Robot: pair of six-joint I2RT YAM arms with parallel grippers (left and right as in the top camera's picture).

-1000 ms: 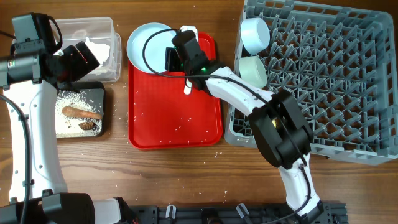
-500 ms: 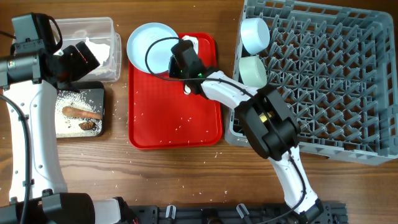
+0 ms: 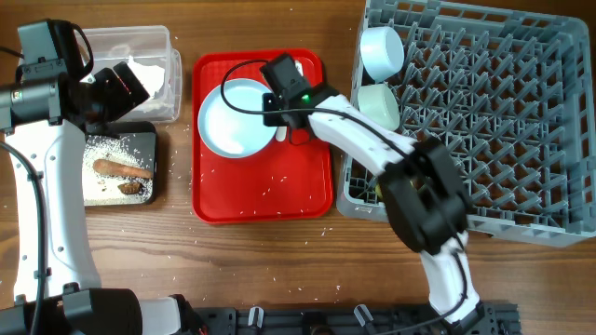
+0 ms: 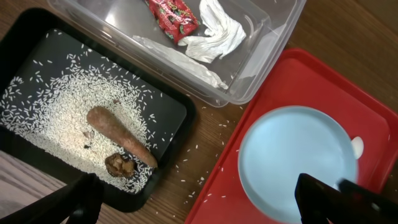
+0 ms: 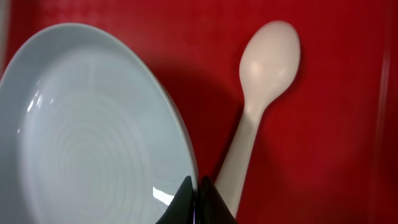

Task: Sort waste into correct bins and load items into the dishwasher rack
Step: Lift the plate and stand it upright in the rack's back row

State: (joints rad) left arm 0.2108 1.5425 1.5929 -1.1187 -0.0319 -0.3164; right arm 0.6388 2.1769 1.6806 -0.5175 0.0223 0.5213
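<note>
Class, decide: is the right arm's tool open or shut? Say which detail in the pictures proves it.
Shut on the pale blue plate. The right tool pinches the plate's rim with its fingertips together, beside the white spoon lying on the red tray.

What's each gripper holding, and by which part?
The right gripper pinches the plate by its rim, on the side nearest the spoon. The left gripper is open, holding nothing.

I've got the plate on the serving tray, spoon just right of it. Rack to my right, bowls in its left side. Left: tub behind the shallow tray, wrapper and tissue in the tub, rice, sausage piece and lump in the shallow tray.
</note>
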